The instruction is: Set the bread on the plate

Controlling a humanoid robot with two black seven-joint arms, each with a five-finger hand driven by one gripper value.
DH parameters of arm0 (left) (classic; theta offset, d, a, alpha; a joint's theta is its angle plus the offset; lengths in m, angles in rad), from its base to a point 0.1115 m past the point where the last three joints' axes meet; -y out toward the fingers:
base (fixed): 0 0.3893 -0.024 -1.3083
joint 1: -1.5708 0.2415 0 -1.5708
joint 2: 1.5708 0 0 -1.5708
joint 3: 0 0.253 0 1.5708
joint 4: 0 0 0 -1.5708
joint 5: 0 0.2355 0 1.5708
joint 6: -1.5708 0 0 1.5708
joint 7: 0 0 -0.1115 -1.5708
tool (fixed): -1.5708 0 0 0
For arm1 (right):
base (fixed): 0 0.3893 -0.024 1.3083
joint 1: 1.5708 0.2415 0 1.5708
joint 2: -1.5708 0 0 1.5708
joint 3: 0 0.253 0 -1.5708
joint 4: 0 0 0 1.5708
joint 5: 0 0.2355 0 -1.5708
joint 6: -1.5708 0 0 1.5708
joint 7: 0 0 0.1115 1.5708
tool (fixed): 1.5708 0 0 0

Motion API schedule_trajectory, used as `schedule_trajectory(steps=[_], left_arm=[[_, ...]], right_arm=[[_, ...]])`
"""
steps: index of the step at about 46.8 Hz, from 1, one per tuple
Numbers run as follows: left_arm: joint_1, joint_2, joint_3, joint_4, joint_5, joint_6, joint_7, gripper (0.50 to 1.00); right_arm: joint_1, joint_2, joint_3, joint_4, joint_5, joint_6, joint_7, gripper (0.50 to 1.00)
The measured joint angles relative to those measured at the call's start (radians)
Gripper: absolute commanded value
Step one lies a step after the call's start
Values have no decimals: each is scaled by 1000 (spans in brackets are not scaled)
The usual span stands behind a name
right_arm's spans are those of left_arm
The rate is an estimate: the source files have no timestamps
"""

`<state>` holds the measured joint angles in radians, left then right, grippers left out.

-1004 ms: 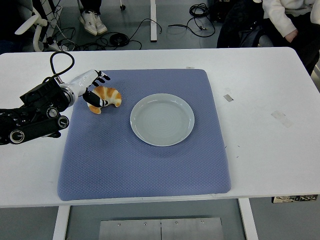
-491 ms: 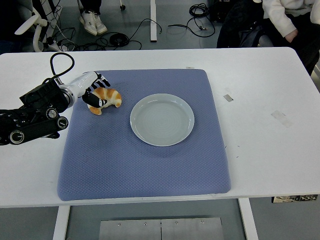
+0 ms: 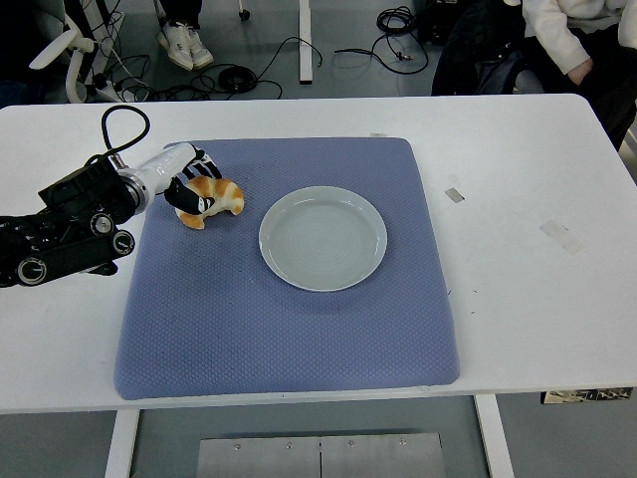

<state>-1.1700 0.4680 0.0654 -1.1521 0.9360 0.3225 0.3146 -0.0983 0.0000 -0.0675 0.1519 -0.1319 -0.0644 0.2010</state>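
A golden croissant-shaped bread [image 3: 217, 197] lies on the blue mat [image 3: 289, 319] at its upper left. My left hand [image 3: 191, 182] comes in from the left edge and is curled around the bread's left side, fingers over its top and thumb under its near edge. The pale grey plate [image 3: 322, 237] sits on the mat's middle, to the right of the bread, with nothing on it. My right arm does not show.
The mat lies on a white table [image 3: 528, 289]. Two bits of tape [image 3: 454, 194] lie on the table right of the mat. A seated person [image 3: 572, 35] shows at the top right, with cables on the floor behind the table.
The fingers of my left hand have closed down over the bread, and the bread has stayed about where it was.
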Motion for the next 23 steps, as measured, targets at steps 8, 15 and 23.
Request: schedule_trajectory(steps=[8, 15, 23], left_arm=[[-3, 3, -11, 0, -14, -5, 1, 554], [-30, 4, -12, 0, -50, -6, 1, 554], [-83, -2, -13, 0, -89, -10, 1, 557]], right_arm=[[0, 0, 0, 0, 0, 0, 0, 1000], [1, 0, 0, 0, 0, 0, 0, 1000], [0, 0, 0, 0, 0, 0, 0, 1000]])
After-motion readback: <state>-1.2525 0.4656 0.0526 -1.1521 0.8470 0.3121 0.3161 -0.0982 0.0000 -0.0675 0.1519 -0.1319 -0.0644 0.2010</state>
